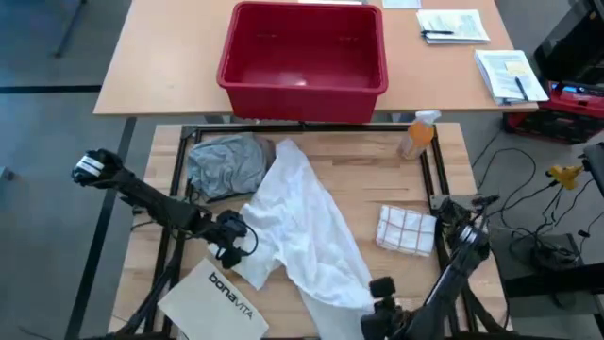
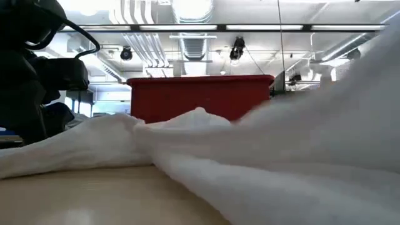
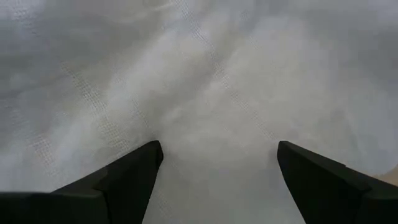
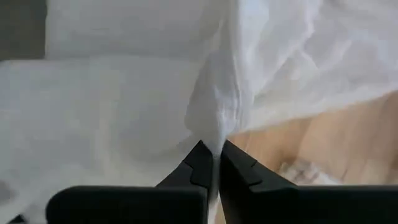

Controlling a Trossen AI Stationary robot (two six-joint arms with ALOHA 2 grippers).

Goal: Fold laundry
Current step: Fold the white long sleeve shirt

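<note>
Lying stretched across the middle of the wooden table point(image 1: 377, 165), the white shirt point(image 1: 302, 222) runs on a slant from beside the grey T-shirt point(image 1: 225, 165) at the far left down to the near edge. The right gripper point(image 4: 214, 163) sits at that near end, its two dark fingers pressed together on a pinched ridge of white cloth, with the fabric rising up out of the closed tips. The left gripper point(image 3: 217, 168) is at the shirt's left border, close to the white bag point(image 1: 215, 300) printed "bonavita"; its fingers point(image 3: 134, 174) stand wide apart with white cloth filling the space between and beyond them, and nothing is clamped. The grey T-shirt lies bunched in a heap at the far left corner, touching the white shirt's upper end. A checked cloth point(image 1: 407, 229) rests on the right side of the table, apart from the shirt, and an orange spray bottle point(image 1: 417, 134) stands near the far right corner. A red tub point(image 1: 304, 61) sits on the farther table. From table height, the white shirt point(image 2: 250, 156) fills the foreground in soft folds, with the red tub point(image 2: 200, 97) behind it.
</note>
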